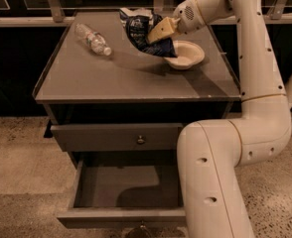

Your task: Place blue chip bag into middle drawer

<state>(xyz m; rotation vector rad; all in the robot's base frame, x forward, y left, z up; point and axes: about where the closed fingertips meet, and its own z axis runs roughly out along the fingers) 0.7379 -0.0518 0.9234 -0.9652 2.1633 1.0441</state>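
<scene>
The blue chip bag (142,32) is a crumpled dark-blue foil bag, held up above the back of the cabinet top, just left of the white bowl (186,55). My gripper (158,32) is shut on the bag's right side, its tan fingers (162,29) pointing left and down. The middle drawer (127,187) is pulled out wide below the cabinet front, and its grey inside is bare. The arm's lower links cover the drawer's right end.
A clear plastic water bottle (93,38) lies on its side at the back left of the grey cabinet top (126,81). The top drawer (117,136) with a small brass knob is shut. Speckled floor surrounds the cabinet.
</scene>
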